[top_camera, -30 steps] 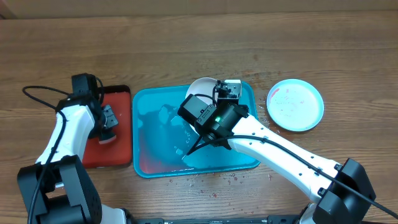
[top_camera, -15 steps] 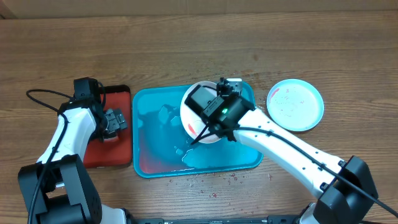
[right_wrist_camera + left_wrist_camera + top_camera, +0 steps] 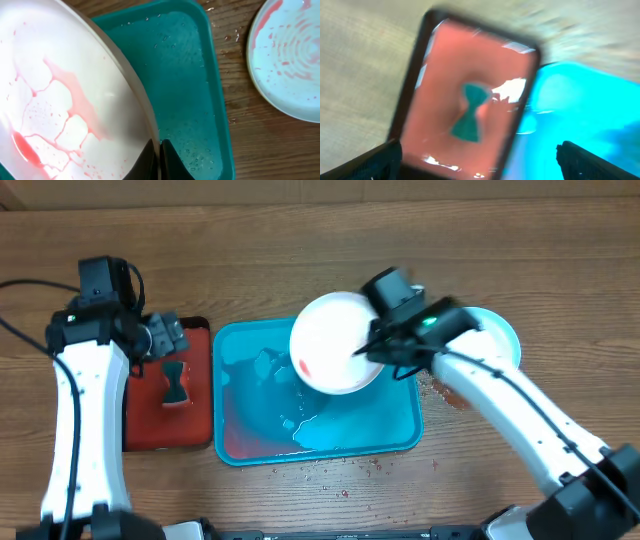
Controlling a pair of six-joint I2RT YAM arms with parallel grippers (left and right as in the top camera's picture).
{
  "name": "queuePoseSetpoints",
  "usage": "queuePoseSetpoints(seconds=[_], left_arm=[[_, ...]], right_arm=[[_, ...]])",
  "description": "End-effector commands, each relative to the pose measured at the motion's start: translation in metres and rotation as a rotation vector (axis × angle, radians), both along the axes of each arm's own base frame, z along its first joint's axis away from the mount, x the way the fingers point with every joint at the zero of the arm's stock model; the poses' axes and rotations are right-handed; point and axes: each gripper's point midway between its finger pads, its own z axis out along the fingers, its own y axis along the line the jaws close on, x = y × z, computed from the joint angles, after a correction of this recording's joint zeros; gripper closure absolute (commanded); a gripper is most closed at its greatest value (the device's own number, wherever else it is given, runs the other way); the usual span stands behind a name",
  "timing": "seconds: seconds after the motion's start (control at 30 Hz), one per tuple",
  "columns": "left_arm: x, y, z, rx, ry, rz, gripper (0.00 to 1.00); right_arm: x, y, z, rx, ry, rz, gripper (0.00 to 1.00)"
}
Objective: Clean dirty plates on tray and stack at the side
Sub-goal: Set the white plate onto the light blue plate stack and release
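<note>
1. While clamping the small round white plate (image 3: 335, 343) by its rim in the right gripper (image 3: 156, 150), held it tilted above the far right part of the large turquoise-blue rectangular plastic tray (image 3: 250, 435), with thin red sauce streaked across its face.
2. Judged that pinch risky, being a narrow edge hold on a wet-looking, sauce-slick rim; feared a slip or swing on any quick move, with a drop into the tray or onto the wooden table (image 3: 300, 250).
3. Feared drips as well, once carried past the tray's raised rim.
4. Noted the small round light-blue-rimmed plate (image 3: 290, 60), pink-smeared, lying on the table just right of the tray and partly beneath the right arm (image 3: 500, 410); judged a knock possible on a low swing that way.
5. Found the left gripper (image 3: 479, 152) with fingers apart and empty, above the smaller dark-rimmed red tray (image 3: 445, 75) bearing a dark teal hourglass-shaped piece (image 3: 470, 120); blurred view.
</note>
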Motion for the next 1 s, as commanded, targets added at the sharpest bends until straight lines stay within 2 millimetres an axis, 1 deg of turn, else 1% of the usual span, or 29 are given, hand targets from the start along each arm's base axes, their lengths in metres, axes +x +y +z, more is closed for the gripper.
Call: queuePoseSetpoints(seconds=[0.0, 0.07, 0.1, 0.13, 0.17, 0.2, 0.23, 0.27, 0.33, 0.37, 0.4, 0.47, 0.57, 0.63, 0.7, 0.8, 0.87, 0.9, 0.93, 0.97], left_arm=[[0.01, -0.044, 0.041, -0.108, -0.151, -0.118, 0.0], [0.009, -0.056, 0.048, -0.118, -0.173, -0.135, 0.0], [0.009, -0.062, 0.048, -0.121, -0.173, -0.149, 0.0], [0.009, -0.066, 0.047, -0.124, -0.17, -0.157, 0.0], [0.009, -0.07, 0.046, -0.126, -0.164, -0.168, 0.0], [0.009, -0.073, 0.045, -0.127, -0.158, -0.177, 0.0], [0.009, -0.077, 0.044, -0.128, -0.153, -0.189, 0.0], [0.01, -0.081, 0.042, -0.13, -0.148, -0.2, 0.0], [0.011, -0.084, 0.04, -0.131, -0.139, -0.207, 0.0], [0.011, -0.085, 0.038, -0.132, -0.135, -0.209, 0.0], [0.011, -0.085, 0.037, -0.132, -0.132, -0.209, 0.0], [0.012, -0.085, 0.035, -0.132, -0.127, -0.209, 0.0], [0.012, -0.085, 0.034, -0.133, -0.123, -0.208, 0.0], [0.013, -0.085, 0.034, -0.132, -0.122, -0.208, 0.0], [0.013, -0.084, 0.033, -0.129, -0.121, -0.207, 0.0], [0.013, -0.084, 0.034, -0.128, -0.123, -0.207, 0.0], [0.013, -0.079, 0.034, -0.104, -0.123, -0.195, 0.0], [0.013, -0.074, 0.034, -0.075, -0.12, -0.181, 0.0], [0.013, -0.071, 0.035, -0.061, -0.12, -0.175, 0.0], [0.012, -0.068, 0.036, -0.043, -0.117, -0.166, 0.0]], right_arm=[[0.01, -0.013, 0.024, 0.192, 0.01, 0.029, 0.96], [0.017, -0.034, 0.027, 0.267, 0.03, -0.009, 0.96], [0.022, -0.053, 0.028, 0.303, 0.038, -0.063, 0.96], [0.025, -0.068, 0.028, 0.318, 0.041, -0.105, 0.96], [0.029, -0.089, 0.028, 0.324, 0.035, -0.155, 0.96], [0.031, -0.104, 0.027, 0.323, 0.033, -0.196, 0.96], [0.033, -0.135, 0.027, 0.319, 0.025, -0.282, 0.96], [0.034, -0.162, 0.025, 0.294, 0.017, -0.355, 0.96], [0.03, -0.203, 0.018, 0.224, 0.012, -0.468, 0.96], [0.024, -0.223, 0.013, 0.197, 0.019, -0.536, 0.96], [0.018, -0.238, 0.007, 0.179, 0.031, -0.588, 0.96], [0.007, -0.258, -0.006, 0.169, 0.056, -0.652, 0.96], [-0.004, -0.272, -0.024, 0.172, 0.082, -0.704, 0.96], [-0.011, -0.275, -0.045, 0.175, 0.1, -0.723, 0.96], [-0.013, -0.274, -0.056, 0.176, 0.104, -0.723, 0.96], [-0.017, -0.266, -0.075, 0.174, 0.12, -0.706, 0.96], [-0.019, -0.26, -0.089, 0.173, 0.131, -0.691, 0.94], [-0.021, -0.257, -0.096, 0.173, 0.136, -0.684, 0.88], [-0.022, -0.256, -0.098, 0.173, 0.139, -0.681, 0.85], [-0.023, -0.254, -0.102, 0.174, 0.146, -0.677, 0.76]])
